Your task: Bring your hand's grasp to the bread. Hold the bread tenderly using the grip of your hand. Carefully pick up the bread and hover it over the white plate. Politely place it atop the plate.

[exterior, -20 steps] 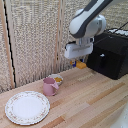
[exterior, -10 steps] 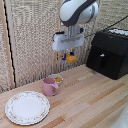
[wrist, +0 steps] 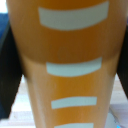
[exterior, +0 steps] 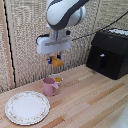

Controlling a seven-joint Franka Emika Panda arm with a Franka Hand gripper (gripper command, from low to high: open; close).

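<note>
My hand (exterior: 55,60), a boxy white block with blue-tipped fingers, is shut on the bread (exterior: 58,63), a small golden orange-yellow block. It holds the bread in the air above the pink mug (exterior: 49,86). The bread fills the wrist view (wrist: 70,50) as an orange surface with pale stripes, with dark fingers (wrist: 7,65) at its sides. The white plate (exterior: 27,107), large and round with a speckled rim, lies on the wooden table toward the exterior view's left and nearer the camera than the mug. Nothing lies on it.
A small orange-yellow blob (exterior: 58,79) lies just behind the mug. A black boxy appliance (exterior: 108,53) stands at the exterior view's right. A woven blind wall (exterior: 22,45) backs the wooden table (exterior: 90,105).
My hand has moved to the exterior view's left, from beside the black appliance to above the pink mug, carrying the bread. The mug and plate have not moved.
</note>
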